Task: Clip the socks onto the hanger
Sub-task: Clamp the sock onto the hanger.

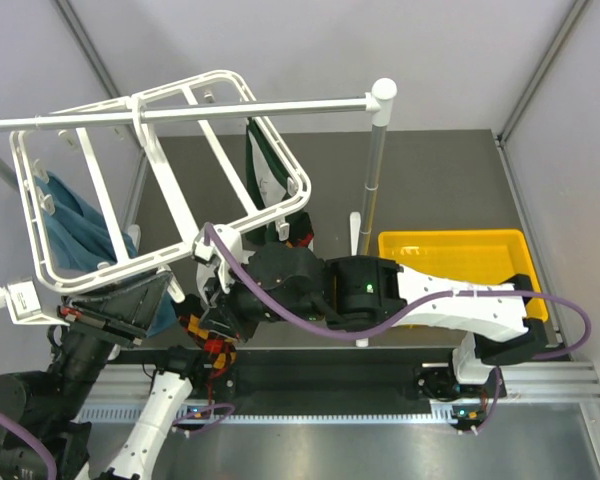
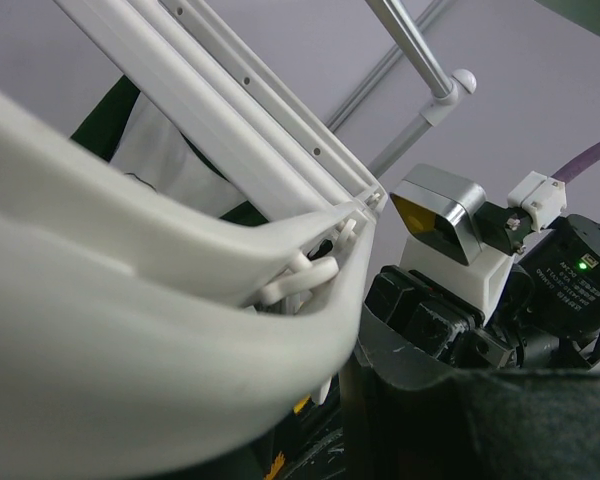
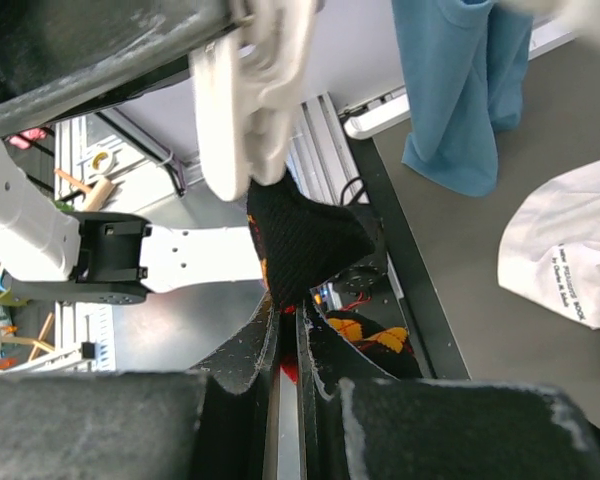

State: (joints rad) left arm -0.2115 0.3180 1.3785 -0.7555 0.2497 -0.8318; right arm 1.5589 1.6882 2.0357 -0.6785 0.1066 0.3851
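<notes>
Step in hand: the right arm is feeding the cuff of the argyle sock (image 3: 300,235) up into a clip (image 3: 245,110) on the near rim of the hanger (image 1: 280,150). Judging by the right wrist view, the cuff is meeting the bottom of the clip, but I cannot tell whether the clip is biting on it.

Right gripper (image 3: 288,330): its fingers are standing almost together, pinching the dark fabric just below the cuff. The rest of the sock is trailing down behind them.

Left gripper (image 1: 120,312): it is sitting close under the hanger's near-left rim, which is filling its own camera. Its fingers are parted a little; whether they are gripping the rim cannot be told.

Where the socks are: the argyle one is hanging between the right fingers and the clip. A green and white sock (image 1: 265,165) is dangling from the far right side of the hanger, and a blue cloth (image 3: 460,90) from the left side.

Hanger: it is hanging tilted from the silver rail (image 1: 230,108).

Next move, as I judge it: the cuff is needing to go deeper between the clip's jaws, with the frame steadied so it is not swinging away. Only once the clip is holding should the right fingers be letting go.

Risk: releasing early is likely to drop the sock.
</notes>
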